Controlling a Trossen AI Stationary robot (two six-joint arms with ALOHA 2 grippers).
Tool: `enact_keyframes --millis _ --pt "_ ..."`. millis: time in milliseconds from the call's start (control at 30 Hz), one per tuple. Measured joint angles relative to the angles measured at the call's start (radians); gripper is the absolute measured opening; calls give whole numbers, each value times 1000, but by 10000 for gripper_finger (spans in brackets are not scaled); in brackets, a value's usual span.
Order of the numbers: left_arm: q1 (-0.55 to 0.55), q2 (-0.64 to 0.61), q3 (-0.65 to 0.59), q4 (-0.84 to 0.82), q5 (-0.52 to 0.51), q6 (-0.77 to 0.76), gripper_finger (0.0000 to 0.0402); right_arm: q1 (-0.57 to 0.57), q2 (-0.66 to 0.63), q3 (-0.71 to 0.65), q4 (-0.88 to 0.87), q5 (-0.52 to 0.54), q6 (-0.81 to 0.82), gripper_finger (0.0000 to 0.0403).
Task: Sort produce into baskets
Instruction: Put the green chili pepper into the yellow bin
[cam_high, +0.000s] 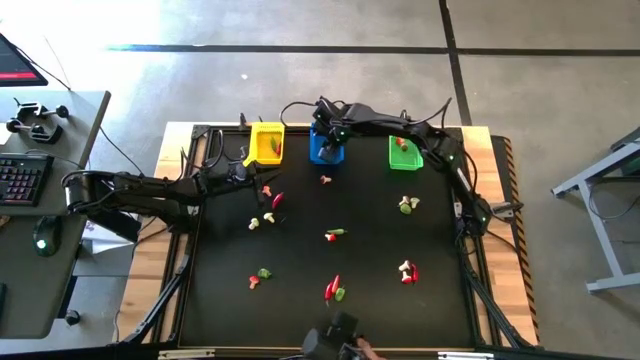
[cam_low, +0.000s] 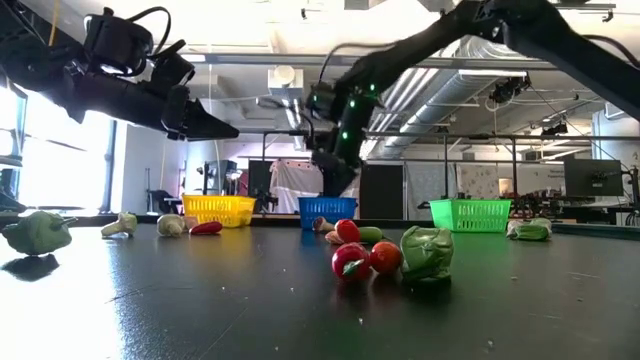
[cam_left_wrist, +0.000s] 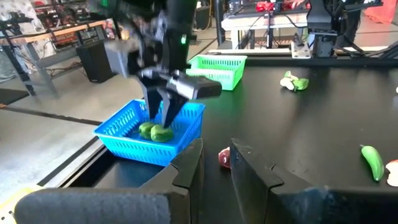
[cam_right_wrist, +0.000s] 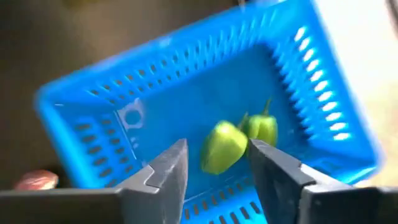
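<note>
Three baskets in row at far edge; produce scattered before them.

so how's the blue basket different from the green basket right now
The blue basket holds two green pieces; the green basket holds a small red one. The right gripper hangs open above the blue basket, while no gripper hovers over the green basket. Blue sits mid-row, green at the right end. Both are small slatted rectangular baskets of similar size.

No readable text, labels or numbers seem to show anywhere.
</note>
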Motion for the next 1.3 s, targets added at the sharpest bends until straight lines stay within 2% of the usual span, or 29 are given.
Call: enact_keyframes --millis 100,233,267,333,467,667,833,1100,1300 --pt "0 0 0 -2 0 0 64 24 -36 -1 17 37 -7 121" --pt "0 0 0 -3 0 -5 64 55 -52 -3 37 33 -4 26" --pt "0 0 0 -3 0 -7 64 63 -54 -10 40 24 -3 13" --pt "0 0 0 -9 0 -7 64 81 -65 -42 101 20 20 14" --pt "0 0 0 -13 0 -7 64 114 -124 -189 249 13 73 4" --pt "0 0 0 -11 0 -7 64 174 -317 -535 536 53 216 1" --pt "0 0 0 1 0 -3 64 237 -489 -794 681 71 349 0" --pt "0 0 0 6 0 -1 64 388 -674 -1043 747 121 498 0" --pt "0 0 0 6 0 -4 64 504 -712 -1159 822 85 507 1"
